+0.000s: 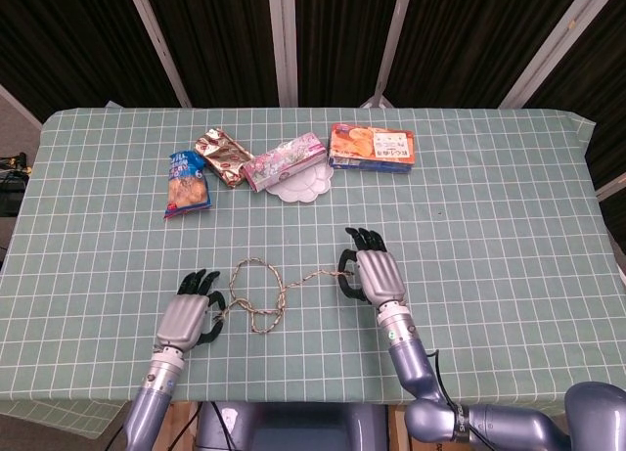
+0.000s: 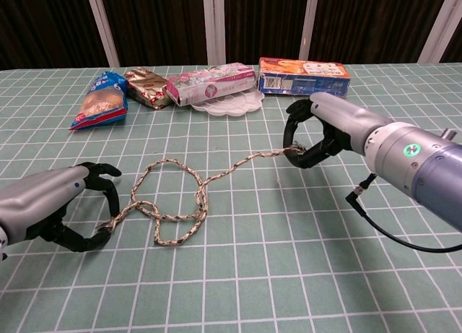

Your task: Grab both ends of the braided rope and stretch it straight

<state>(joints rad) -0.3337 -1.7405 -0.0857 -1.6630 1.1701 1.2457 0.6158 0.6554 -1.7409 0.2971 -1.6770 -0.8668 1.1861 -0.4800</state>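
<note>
My right robot hand (image 2: 312,134) pinches one end of the rope (image 2: 180,196) between thumb and fingertip, low over the surface (image 1: 489,197), because that end has to be anchored before any pull can straighten the rest. From that pinch the rope runs toward my left robot hand (image 2: 61,210), slack, and crosses over itself in a couple of loose loops that lie flat between my two hands; those loops are the reason nothing is taut yet. My left robot hand sits at the far end of the rope, thumb and fingers curled around the frayed tip like a hook. The tip seems to lie in the gap between them, but I cannot tell from either view whether they have closed on it or merely cage it. I judge that this hand needs a firm pinch first; then both hands can draw apart so the loops slide open. If I pull with a loose hold, the end may slip out, and the crossing may tighten into a knot. Well beyond both hands, untouched, lie a blue snack bag (image 1: 187,182), a brown packet (image 1: 222,156), a pink box (image 1: 284,160), a white dish (image 1: 303,187) and an orange box (image 1: 372,146).
</note>
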